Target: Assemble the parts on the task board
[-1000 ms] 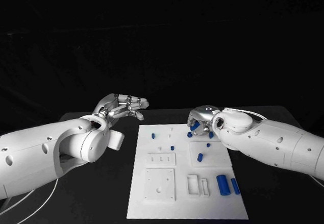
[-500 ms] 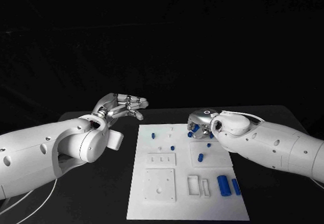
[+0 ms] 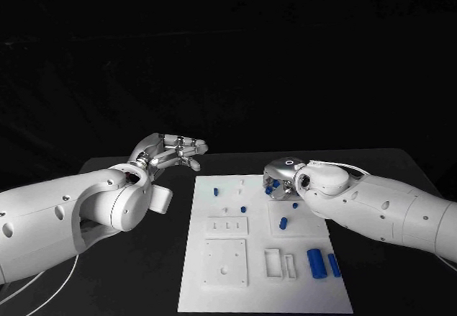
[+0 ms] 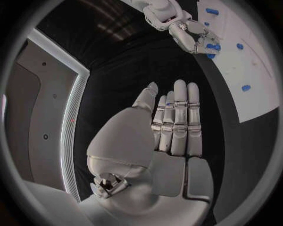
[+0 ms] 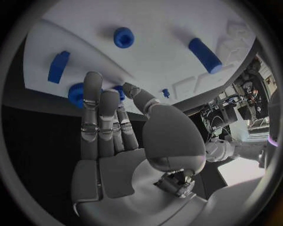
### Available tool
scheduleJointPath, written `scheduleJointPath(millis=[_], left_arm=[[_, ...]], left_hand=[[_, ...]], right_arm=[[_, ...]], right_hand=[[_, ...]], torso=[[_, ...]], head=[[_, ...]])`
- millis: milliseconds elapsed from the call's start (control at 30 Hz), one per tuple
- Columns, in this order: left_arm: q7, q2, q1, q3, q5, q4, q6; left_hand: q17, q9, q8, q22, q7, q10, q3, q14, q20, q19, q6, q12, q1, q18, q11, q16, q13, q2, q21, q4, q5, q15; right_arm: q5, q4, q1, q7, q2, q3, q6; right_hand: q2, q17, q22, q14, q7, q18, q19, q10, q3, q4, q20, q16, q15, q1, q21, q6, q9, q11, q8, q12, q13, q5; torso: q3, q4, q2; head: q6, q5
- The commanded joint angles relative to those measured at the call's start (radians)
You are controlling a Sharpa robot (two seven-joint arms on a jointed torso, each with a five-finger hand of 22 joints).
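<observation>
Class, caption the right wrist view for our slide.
Right hand reaching over the task board edge towards blue parts.

Right hand [image 5: 127,150] fingertips touch blue parts [image 5: 77,94] at the task board [image 5: 165,37] edge

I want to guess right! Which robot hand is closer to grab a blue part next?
The right robot hand, probably. It is at the board's far right corner, fingers by small blue parts. The left robot hand is open, off the board over the black table.

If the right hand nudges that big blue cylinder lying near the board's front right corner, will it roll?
Probably. The big blue cylinder lies on its side on the smooth task board, so a sideways push likely rolls it. It looks rigid, and likely light.
</observation>
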Motion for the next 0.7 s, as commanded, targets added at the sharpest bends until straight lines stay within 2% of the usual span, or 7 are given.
scheduleJointPath(millis=[33, 267, 333, 467, 533, 600, 700], left_arm=[[0.010, 0.003, 0.003, 0.001, -0.006, 0.000, 0.005], [0.008, 0.002, 0.003, 0.001, -0.006, 0.002, 0.006], [0.008, 0.001, 0.003, 0.001, -0.006, 0.001, 0.006], [0.006, 0.001, 0.003, 0.001, -0.006, 0.001, 0.007], [0.005, 0.001, 0.003, 0.001, -0.006, 0.000, 0.007], [0.004, 0.001, 0.003, 0.001, -0.006, 0.000, 0.008], [0.003, 0.000, 0.003, 0.001, -0.006, -0.001, 0.009]], left_hand=[[-0.001, -0.001, -0.004, 0.001, -0.002, -0.008, -0.003, -0.005, -0.001, -0.007, -0.008, 0.002, -0.009, -0.001, 0.000, 0.005, 0.001, -0.002, 0.006, -0.004, -0.004, 0.001], [-0.002, -0.001, -0.004, 0.002, -0.002, -0.008, -0.003, -0.005, -0.001, -0.006, -0.009, 0.002, -0.009, -0.001, 0.000, 0.006, 0.001, -0.002, 0.005, -0.004, -0.004, 0.001], [-0.004, -0.001, -0.004, 0.003, -0.002, -0.009, -0.003, -0.005, -0.001, -0.005, -0.009, 0.002, -0.009, -0.001, 0.000, 0.007, 0.001, -0.002, 0.004, -0.004, -0.005, 0.001], [-0.004, -0.001, -0.004, 0.003, -0.002, -0.009, -0.003, -0.005, -0.001, -0.005, -0.009, 0.002, -0.009, -0.001, 0.000, 0.007, 0.001, -0.002, 0.004, -0.004, -0.005, 0.001], [-0.004, -0.001, -0.004, 0.003, -0.002, -0.009, -0.003, -0.005, -0.001, -0.005, -0.009, 0.002, -0.009, -0.001, 0.000, 0.007, 0.001, -0.002, 0.004, -0.004, -0.005, 0.001], [-0.006, -0.001, -0.004, 0.004, -0.001, -0.009, -0.003, -0.005, -0.001, -0.005, -0.010, 0.002, -0.008, -0.001, 0.000, 0.008, 0.001, -0.002, 0.003, -0.004, -0.006, 0.001], [-0.006, -0.001, -0.004, 0.004, -0.001, -0.009, -0.003, -0.005, -0.001, -0.005, -0.010, 0.002, -0.008, -0.001, 0.000, 0.008, 0.001, -0.002, 0.003, -0.004, -0.006, 0.001]], right_arm=[[-0.019, 0.002, -0.001, -0.002, 0.003, -0.001, 0.007], [-0.026, 0.005, -0.002, -0.002, 0.003, -0.001, -0.008], [-0.032, 0.007, -0.002, -0.004, 0.003, -0.001, -0.025], [-0.053, 0.015, -0.002, -0.018, 0.001, -0.001, -0.073], [-0.069, 0.021, -0.002, -0.031, -0.001, -0.001, -0.096], [-0.081, 0.027, -0.002, -0.044, -0.003, -0.001, -0.119], [-0.093, 0.035, -0.003, -0.058, -0.005, -0.001, -0.150]], right_hand=[[0.009, -0.001, 0.004, -0.003, 0.000, 0.002, 0.011, 0.016, 0.015, 0.000, 0.001, 0.004, -0.001, -0.005, -0.007, 0.011, 0.000, -0.004, -0.003, 0.000, 0.001, -0.012], [0.027, -0.001, 0.033, -0.003, -0.003, -0.010, 0.017, 0.073, 0.066, 0.002, -0.009, 0.004, -0.012, -0.007, 0.006, 0.046, 0.001, -0.019, -0.002, 0.001, 0.002, -0.070], [0.047, -0.002, 0.054, -0.004, -0.012, -0.017, 0.022, 0.121, 0.083, 0.005, -0.017, 0.002, -0.022, 0.002, 0.027, 0.082, 0.006, -0.035, 0.002, 0.001, 0.003, -0.120], [0.062, 0.000, 0.137, -0.001, -0.022, -0.031, 0.000, 0.167, 0.124, 0.008, -0.033, 0.001, -0.034, 0.006, 0.099, 0.126, 0.011, -0.048, -0.002, 0.001, 0.004, -0.150], [0.056, 0.004, 0.167, -0.002, -0.026, -0.030, -0.010, 0.181, 0.145, 0.008, -0.039, 0.003, -0.040, 0.001, 0.121, 0.140, 0.012, -0.053, -0.002, 0.001, 0.003, -0.162], [0.052, 0.006, 0.185, -0.004, -0.030, -0.029, -0.014, 0.196, 0.153, 0.000, -0.044, 0.003, -0.046, 0.016, 0.133, 0.155, 0.013, -0.058, -0.001, 0.001, 0.003, -0.198], [0.049, 0.008, 0.197, -0.004, -0.033, -0.031, -0.019, 0.206, 0.147, 0.001, -0.049, 0.001, -0.050, 0.023, 0.136, 0.164, 0.010, -0.062, -0.001, 0.002, 0.003, -0.203]], torso=[[0.0002, 0.0014, 0.004], [0.0000, 0.0009, 0.006], [0.0005, 0.0003, 0.007], [0.0005, 0.0000, 0.008], [0.0000, 0.0012, 0.009], [-0.0001, 0.0012, 0.009], [-0.0008, 0.0014, 0.010]], head=[[0.000, 0.002], [0.001, 0.004], [0.001, 0.004], [0.004, 0.004], [0.005, 0.004], [0.006, 0.004], [0.010, 0.006]])
